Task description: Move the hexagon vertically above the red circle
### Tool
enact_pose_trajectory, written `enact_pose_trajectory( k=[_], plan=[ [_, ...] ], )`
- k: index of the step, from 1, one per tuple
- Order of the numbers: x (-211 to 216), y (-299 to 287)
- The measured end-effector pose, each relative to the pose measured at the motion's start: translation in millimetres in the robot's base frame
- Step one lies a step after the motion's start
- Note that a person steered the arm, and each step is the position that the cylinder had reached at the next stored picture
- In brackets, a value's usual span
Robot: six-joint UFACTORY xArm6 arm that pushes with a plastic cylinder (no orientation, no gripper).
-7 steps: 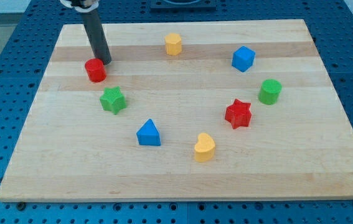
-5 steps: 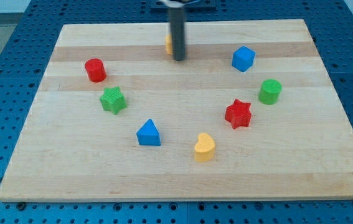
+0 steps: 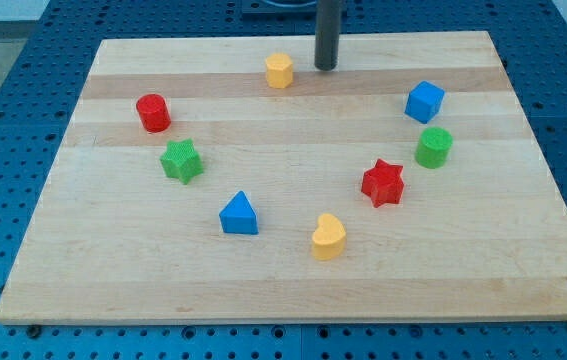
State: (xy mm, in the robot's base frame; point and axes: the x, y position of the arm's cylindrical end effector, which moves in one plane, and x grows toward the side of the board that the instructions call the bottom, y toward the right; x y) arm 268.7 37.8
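A yellow hexagon block (image 3: 279, 71) sits near the board's top edge, a little left of centre. A red circle block (image 3: 152, 113) sits at the left, lower than the hexagon and well to its left. My tip (image 3: 325, 67) rests on the board just right of the yellow hexagon, a small gap apart from it. The rod rises straight up out of the view's top.
A green star (image 3: 180, 161) lies below the red circle. A blue triangle (image 3: 238, 214) and a yellow heart (image 3: 328, 237) lie lower in the middle. A red star (image 3: 383, 183), a green cylinder (image 3: 433, 147) and a blue cube (image 3: 424, 102) sit at the right. The wooden board (image 3: 523, 270) lies on a blue perforated table.
My tip moved from beside the red circle to the right, past the yellow hexagon, and now stands at its right. The blue cube now lies further right and lower, close above the green cylinder.
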Motion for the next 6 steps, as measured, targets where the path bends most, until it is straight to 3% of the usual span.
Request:
enact_pose_trajectory(
  k=[1,2,3,4,5,6],
  plan=[
    [15.8,-14.3],
    [4.4,-94.5],
    [-25.5,-111.6],
    [-40.3,-50.3],
    [-54.1,-120.6],
    [-28.0,-178.7]
  ],
)
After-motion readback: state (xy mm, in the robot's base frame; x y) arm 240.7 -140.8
